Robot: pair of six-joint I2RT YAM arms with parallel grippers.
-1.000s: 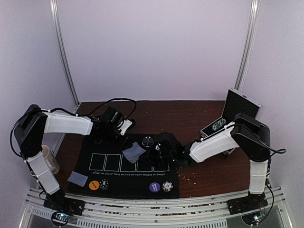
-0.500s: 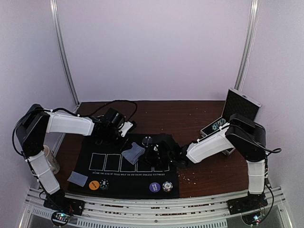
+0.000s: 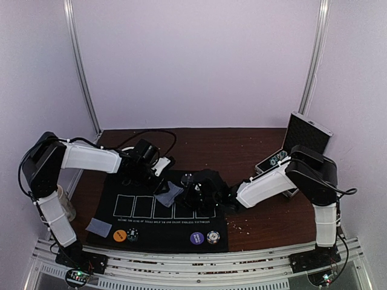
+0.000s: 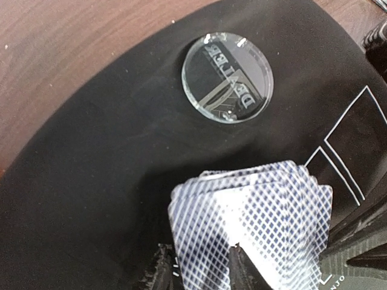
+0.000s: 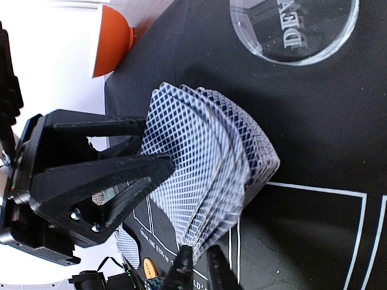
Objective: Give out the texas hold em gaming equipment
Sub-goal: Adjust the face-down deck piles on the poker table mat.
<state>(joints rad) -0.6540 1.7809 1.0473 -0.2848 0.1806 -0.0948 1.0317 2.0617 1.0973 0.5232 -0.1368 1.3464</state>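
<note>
A fan of blue-checked playing cards (image 3: 169,193) hangs just above the black mat (image 3: 139,226), between my two grippers. My right gripper (image 5: 198,257) is shut on the fan's (image 5: 205,157) lower edge. My left gripper (image 4: 199,257) pinches the cards (image 4: 260,223) from the opposite side; its black fingers (image 5: 103,175) show in the right wrist view. A clear round disc (image 4: 227,77) lies flat on the mat just beyond the cards. Orange (image 3: 119,235), dark (image 3: 132,234), purple (image 3: 196,238) and black-and-white (image 3: 212,237) chips sit along the mat's near edge. One card (image 3: 98,227) lies at the mat's near left corner.
An open black case (image 3: 308,136) stands at the back right of the wooden table. A beige mug (image 3: 63,202) sits at the left edge beside the left arm. An orange-red rounded object (image 5: 112,41) shows past the mat in the right wrist view.
My right gripper has shifted left toward the left gripper with the cards. The left arm has edged slightly right, and its jaws have narrowed onto the cards.
</note>
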